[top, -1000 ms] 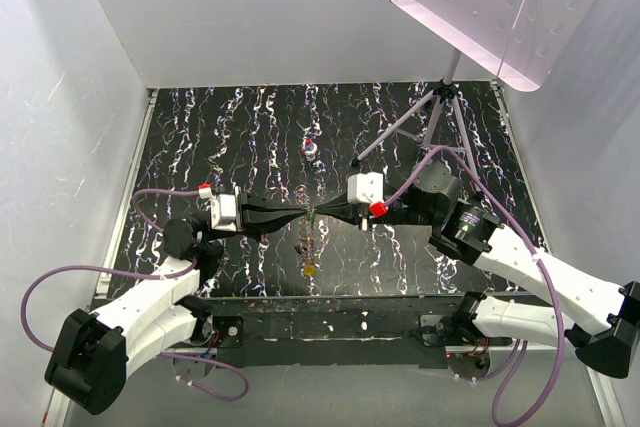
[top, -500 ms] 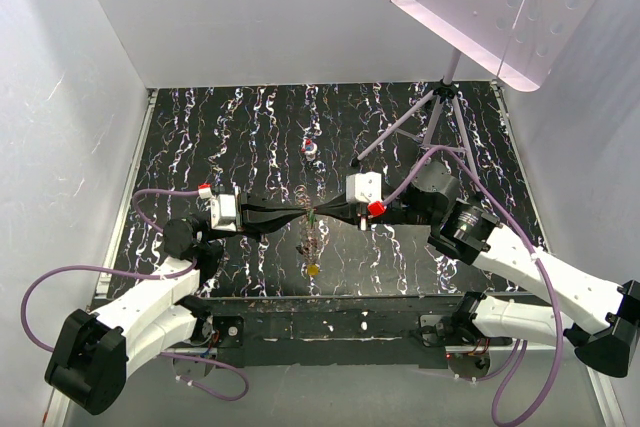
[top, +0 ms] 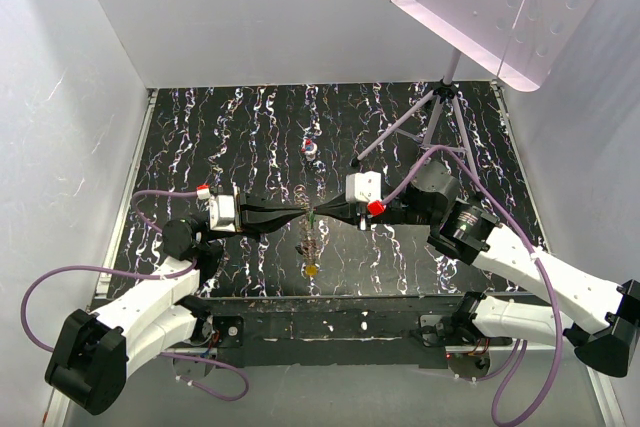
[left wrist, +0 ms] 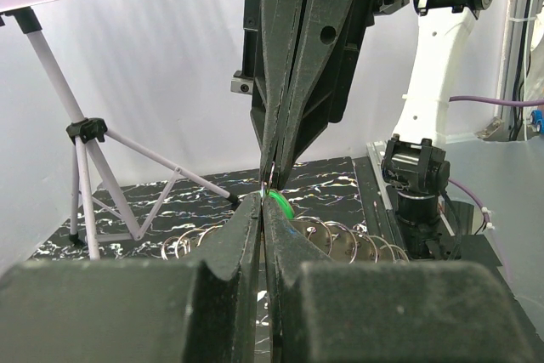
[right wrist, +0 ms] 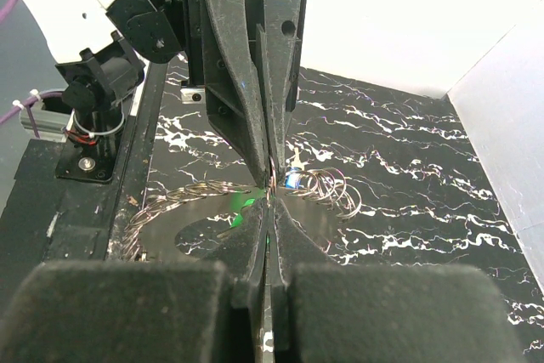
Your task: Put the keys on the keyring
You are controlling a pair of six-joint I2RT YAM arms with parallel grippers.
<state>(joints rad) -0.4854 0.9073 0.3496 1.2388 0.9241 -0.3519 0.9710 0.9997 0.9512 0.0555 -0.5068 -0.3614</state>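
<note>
Tips met over the table's (top: pixel 200 127) middle: left gripper (left wrist: pixel 262 210) clamped the green key (left wrist: pixel 280 204), right gripper (right wrist: pixel 270 201) clamped the keyring (right wrist: pixel 327 186), apparently for threading.

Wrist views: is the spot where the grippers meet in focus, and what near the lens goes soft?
Left wrist: the green key at the tips reads fairly sharp; the left gripper is dark and soft near the lens. Right wrist: the right gripper blurs likewise, and a green smear glows beside its tips.

left pincer (top: pixel 304 214) facing right pincer (top: pixel 319 213), tips meeting
</note>
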